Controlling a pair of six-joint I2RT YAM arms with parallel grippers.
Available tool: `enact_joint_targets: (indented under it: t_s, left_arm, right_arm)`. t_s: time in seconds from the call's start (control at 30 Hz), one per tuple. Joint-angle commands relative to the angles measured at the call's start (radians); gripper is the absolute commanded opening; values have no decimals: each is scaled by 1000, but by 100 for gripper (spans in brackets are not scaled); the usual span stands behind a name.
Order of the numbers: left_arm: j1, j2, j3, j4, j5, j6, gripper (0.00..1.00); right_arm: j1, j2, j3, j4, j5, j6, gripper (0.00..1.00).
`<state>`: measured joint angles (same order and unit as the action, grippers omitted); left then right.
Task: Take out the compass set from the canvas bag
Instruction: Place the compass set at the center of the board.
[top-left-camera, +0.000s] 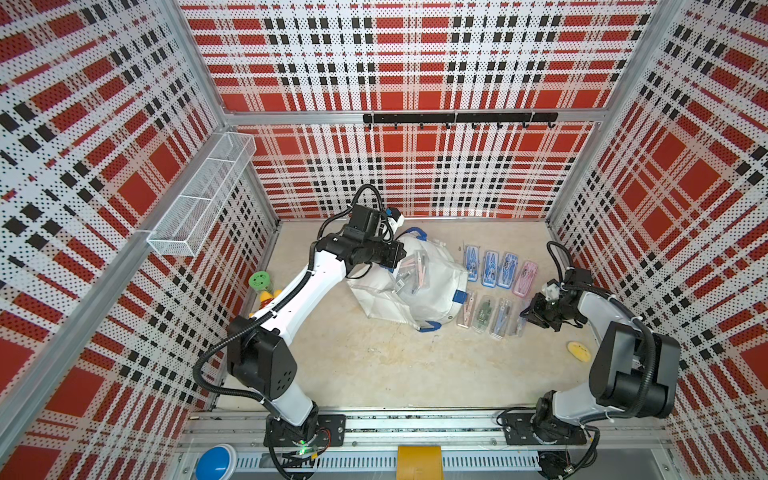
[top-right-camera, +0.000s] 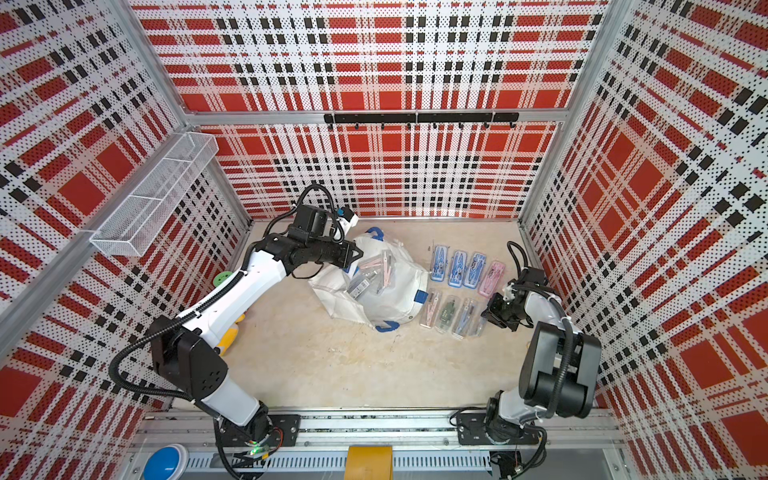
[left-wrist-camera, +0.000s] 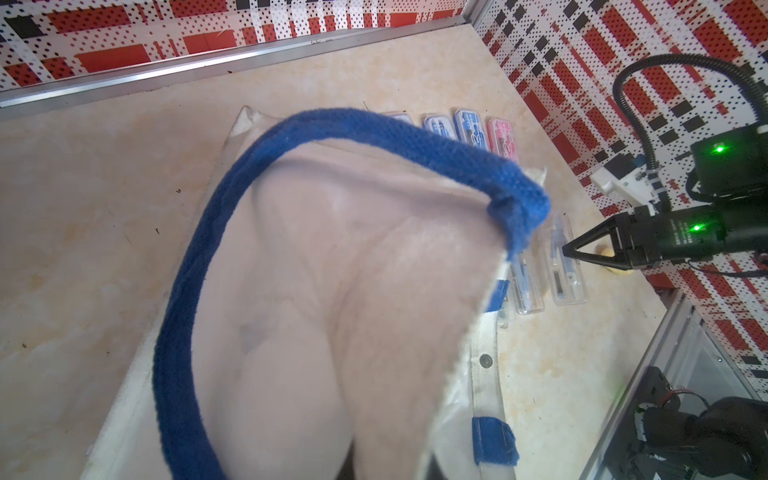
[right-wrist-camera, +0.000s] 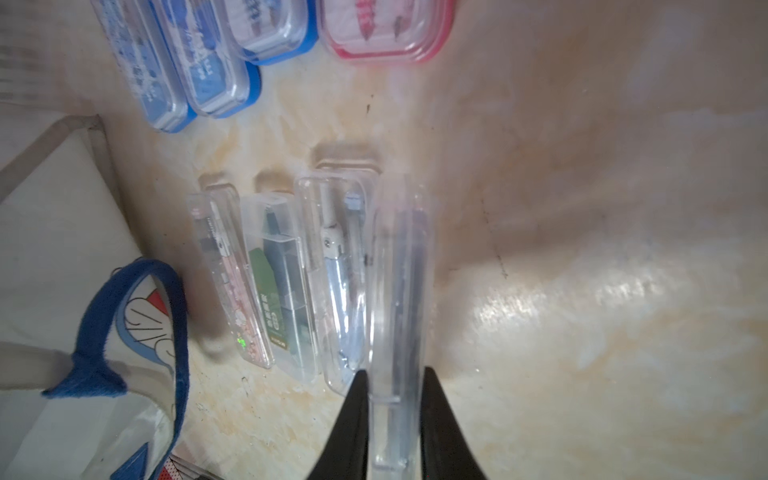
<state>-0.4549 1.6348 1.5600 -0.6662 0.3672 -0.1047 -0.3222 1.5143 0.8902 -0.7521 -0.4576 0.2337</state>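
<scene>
Right wrist view: right gripper (right-wrist-camera: 395, 372) closed on one end of a clear compass case (right-wrist-camera: 399, 270), rightmost of the near row (right-wrist-camera: 286, 291); we judge the slick end-hold could pivot and knock that row. Only the top views show more cases (top-left-camera: 413, 270) inside the canvas bag (top-left-camera: 432, 299) at mid-table, left of the rows. There the left gripper (top-left-camera: 399, 255), closed, seems to pinch the far-left rim; a slip would collapse the mouth.

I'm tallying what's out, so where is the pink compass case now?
In both top views the pink compass case lies on the table, rightmost in the far row, beside three blue compass cases.
</scene>
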Motion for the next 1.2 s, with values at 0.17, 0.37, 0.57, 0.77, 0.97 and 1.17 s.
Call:
enact_joint_targets:
  t_s: [0.17,0.37,0.57,0.77,0.97,1.17]
  left_arm:
    - [4,-39,0,70,31,-12,0]
    - [1,-41,5,68,29,-16,0]
    - [-4,-39,9,63,26,-16,0]
    - [-7,-38,17,55,20,-16,0]
    - [-7,-41,16,50,14,-19,0]
    - [0,-49,11,40,-5,-22,0]
  right_arm:
    - [-4,72,19,44,-10,-48,17]
    - [-4,86,28,39,41,-44,23]
    - [-2,80,45,9,112,-27,36]
    - [-2,17,57,-10,132,14,45]
    - [85,-121,98,-41,150,99,47]
    - [405,-262,122,80,146,266,48]
